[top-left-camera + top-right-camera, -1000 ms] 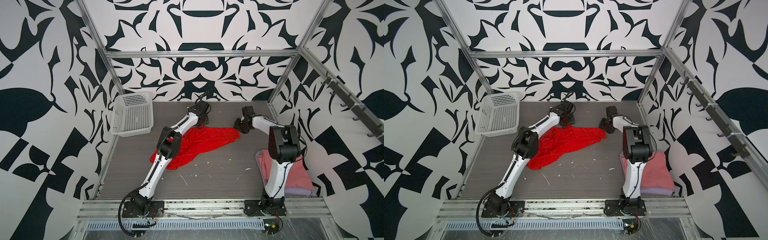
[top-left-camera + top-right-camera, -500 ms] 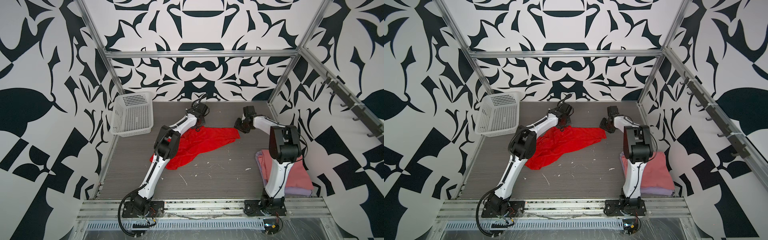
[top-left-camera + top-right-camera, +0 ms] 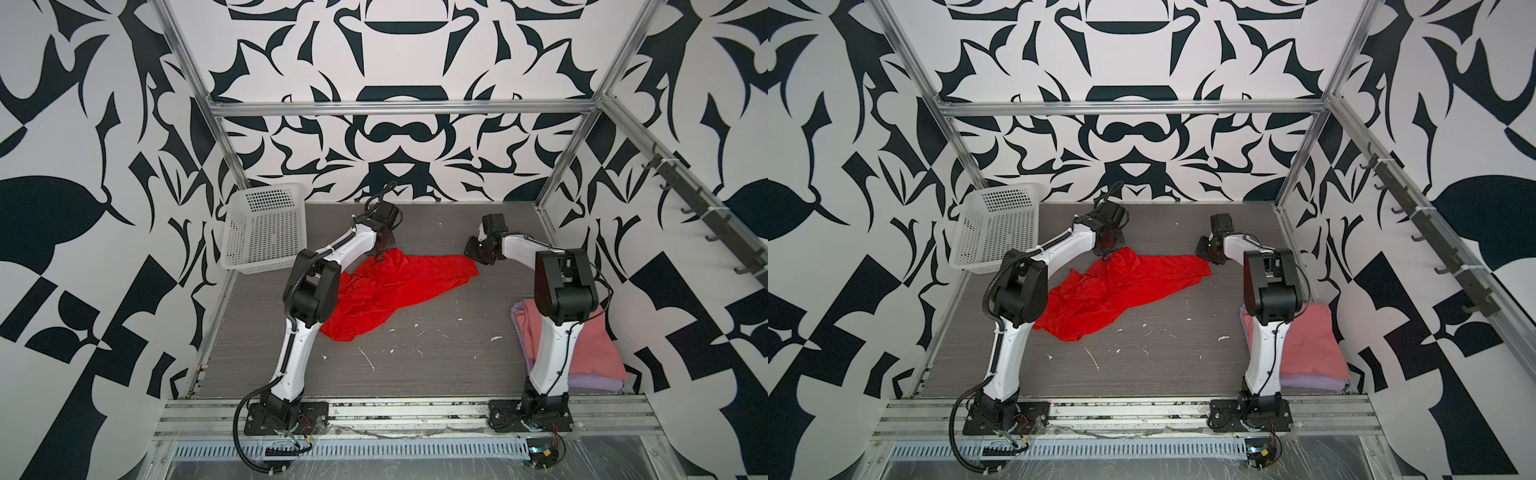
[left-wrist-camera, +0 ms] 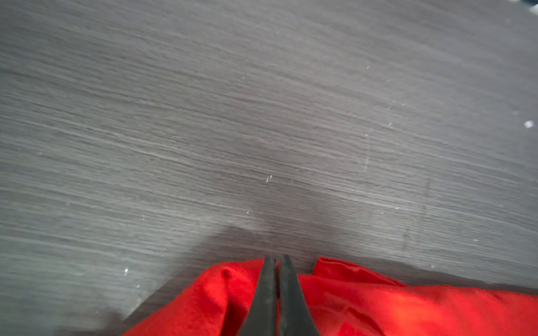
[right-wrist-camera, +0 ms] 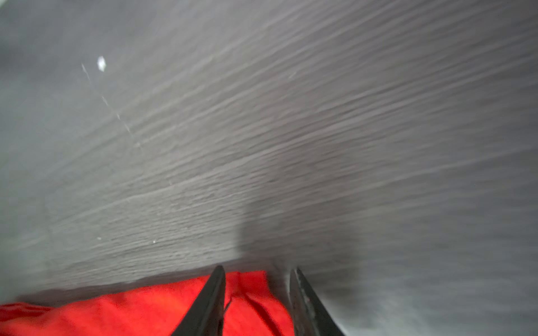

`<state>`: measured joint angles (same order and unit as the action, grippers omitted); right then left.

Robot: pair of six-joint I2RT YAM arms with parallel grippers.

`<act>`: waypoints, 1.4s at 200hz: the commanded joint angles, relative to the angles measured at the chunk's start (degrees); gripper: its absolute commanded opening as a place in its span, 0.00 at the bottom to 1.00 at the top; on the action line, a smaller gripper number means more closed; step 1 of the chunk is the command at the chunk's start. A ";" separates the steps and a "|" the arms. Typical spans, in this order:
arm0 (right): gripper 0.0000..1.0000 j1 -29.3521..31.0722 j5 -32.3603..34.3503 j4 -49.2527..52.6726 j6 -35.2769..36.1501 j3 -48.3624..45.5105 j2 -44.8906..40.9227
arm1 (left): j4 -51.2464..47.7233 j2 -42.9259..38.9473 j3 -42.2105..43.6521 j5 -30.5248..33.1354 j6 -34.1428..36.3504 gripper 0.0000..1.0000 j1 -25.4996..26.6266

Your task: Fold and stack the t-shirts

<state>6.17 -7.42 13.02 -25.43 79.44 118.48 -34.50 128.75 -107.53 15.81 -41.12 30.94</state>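
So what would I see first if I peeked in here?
The bright red shirt, lying crumpled in the middle of the grey table. The left gripper is pinched shut on its far left edge, and the open right gripper is at its other end. At the near right, a folded pink shirt sits on a lavender shirt.

The red t-shirt [image 3: 390, 291] is bright and plain. At right, the pink t-shirt [image 3: 594, 345] is plain. The table [image 3: 415, 365] is grey wood-grain.
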 commanded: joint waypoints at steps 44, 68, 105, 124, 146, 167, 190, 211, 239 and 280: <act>0.14 2.67 8.30 1.94 1.57 -1.54 -0.09 | -0.75 -2.59 1.48 0.66 -3.14 0.00 0.26; 0.02 2.61 10.24 1.46 1.58 -3.77 -2.35 | -1.16 -3.52 1.44 1.27 -3.26 0.00 0.26; 0.00 2.61 13.49 0.23 4.25 -2.13 -5.81 | -2.30 -6.48 2.24 3.03 -3.09 0.00 -0.29; 0.00 2.43 17.42 1.67 5.98 0.05 -7.85 | -4.07 -9.90 3.32 6.03 -3.09 0.00 -0.87; 0.00 1.19 20.52 1.66 7.02 0.95 -11.27 | -5.58 -16.76 5.68 11.15 -2.44 0.00 -1.65; 0.00 -0.59 21.82 1.55 7.15 1.72 -13.66 | -4.88 -25.02 9.48 15.65 -1.53 0.00 -2.60; 0.00 -2.14 22.20 3.14 7.73 3.72 -15.11 | -2.45 -33.62 13.49 18.93 0.70 0.00 -3.07; 0.00 -2.38 20.78 5.17 9.43 4.44 -15.77 | -1.00 -38.89 15.05 20.24 3.06 0.00 -3.42; 0.00 -2.36 15.68 4.64 10.83 -0.87 -21.37 | -1.75 -44.04 15.84 23.22 5.95 0.00 -3.51; 0.09 -2.21 7.21 8.99 9.69 -11.80 -28.36 | -2.67 -51.39 24.72 21.94 3.29 0.00 -3.45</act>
<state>3.64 5.48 18.37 -15.20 71.77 93.17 -35.66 80.71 -88.27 37.32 -36.42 27.64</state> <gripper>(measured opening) 0.074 0.051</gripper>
